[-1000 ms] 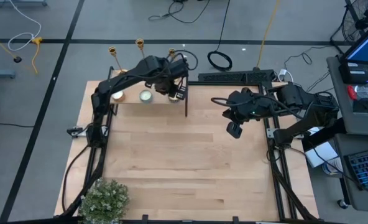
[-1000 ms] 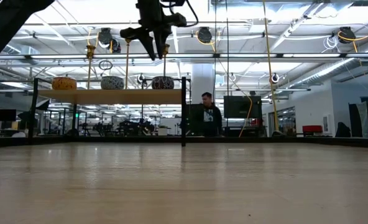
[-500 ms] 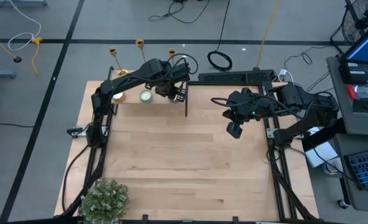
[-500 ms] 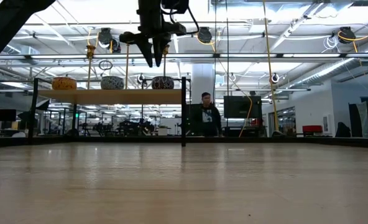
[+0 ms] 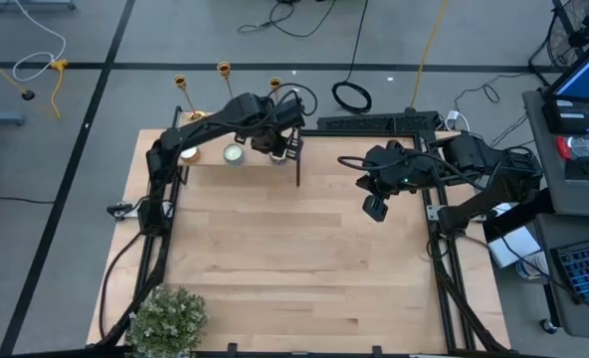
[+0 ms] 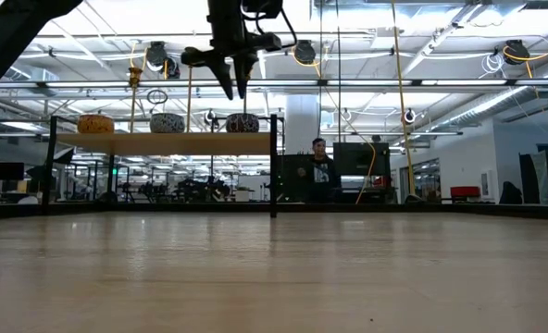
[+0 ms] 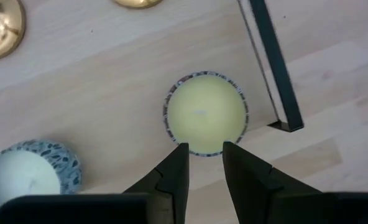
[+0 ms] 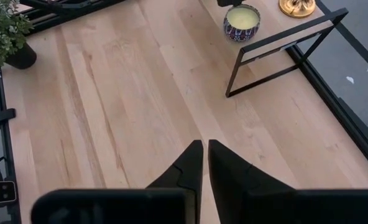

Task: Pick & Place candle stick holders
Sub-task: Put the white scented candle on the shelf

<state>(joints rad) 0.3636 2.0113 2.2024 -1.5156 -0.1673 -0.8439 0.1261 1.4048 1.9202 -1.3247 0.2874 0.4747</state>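
Three brass candle stick holders (image 5: 223,69) stand by their round bases along the far side of a low wooden shelf (image 5: 211,151); two of those bases (image 7: 0,28) show in the left wrist view. In front of them on the shelf sit small candles. My left gripper (image 7: 204,148) hangs pointing down above the rightmost one, a yellow candle (image 7: 206,112), fingers slightly apart with nothing between them. In the low view this gripper (image 6: 232,91) is well above the shelf. My right gripper (image 5: 375,209) hovers shut over the table's right part.
Two more candles (image 5: 188,152) (image 5: 234,152) sit on the shelf, whose black metal frame leg (image 5: 297,164) is at its right end. A potted plant (image 5: 165,318) is at the near left corner. Bare wooden table (image 5: 304,268) lies between. A person (image 6: 322,176) is in the room behind.
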